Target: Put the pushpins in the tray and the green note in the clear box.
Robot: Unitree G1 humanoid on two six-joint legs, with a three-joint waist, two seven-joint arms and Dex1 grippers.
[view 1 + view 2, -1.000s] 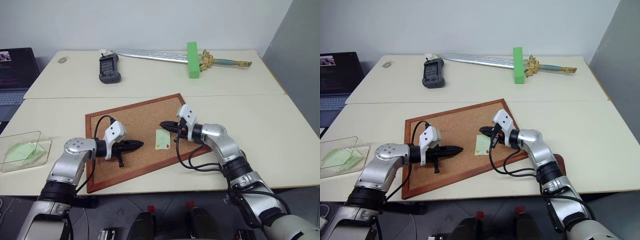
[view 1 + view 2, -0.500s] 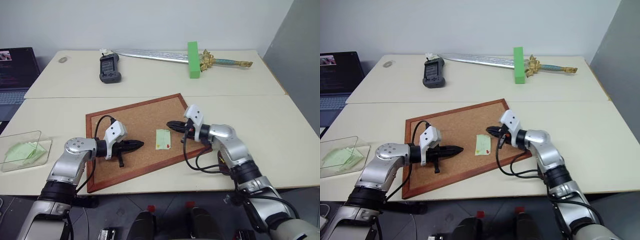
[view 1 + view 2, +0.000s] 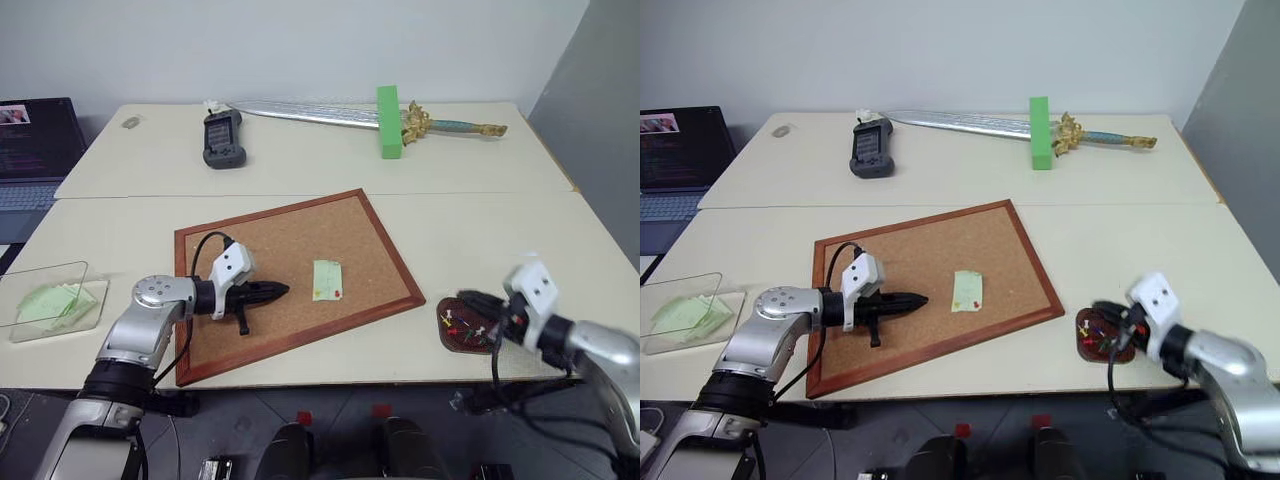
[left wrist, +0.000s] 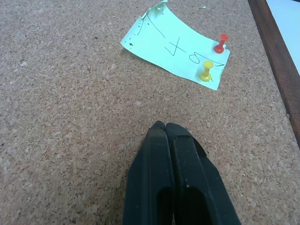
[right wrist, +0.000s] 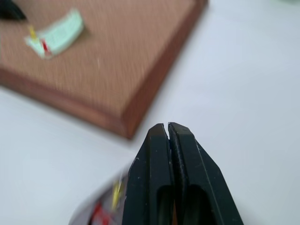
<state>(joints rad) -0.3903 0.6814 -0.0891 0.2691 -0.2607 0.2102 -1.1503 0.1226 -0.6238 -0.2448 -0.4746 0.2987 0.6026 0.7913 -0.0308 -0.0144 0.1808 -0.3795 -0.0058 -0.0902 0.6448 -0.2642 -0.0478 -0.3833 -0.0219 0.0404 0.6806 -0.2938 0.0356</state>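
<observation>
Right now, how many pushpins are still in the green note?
2: a red pushpin and a yellow pushpin, side by side along one short edge of the green note on the corkboard. None seem hidden.

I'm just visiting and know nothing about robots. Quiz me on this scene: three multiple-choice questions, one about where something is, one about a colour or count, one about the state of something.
1. Where does the green note lie?
A. on the corkboard
B. in the clear box
C. beside the toy sword

2. Which colours are the two pushpins stuck in that note?
A. blue and white
B. red and yellow
C. both green

3. How do the left gripper's fingers stand?
A. wide apart
B. closed around a pin
C. shut together, holding nothing

Answers:
1 A: the note sits on the cork surface, inside the wooden frame.
2 B: the left wrist view shows a red head and a yellow head at the note's edge.
3 C: its two black fingers meet with nothing between them, tips short of the note.
</observation>
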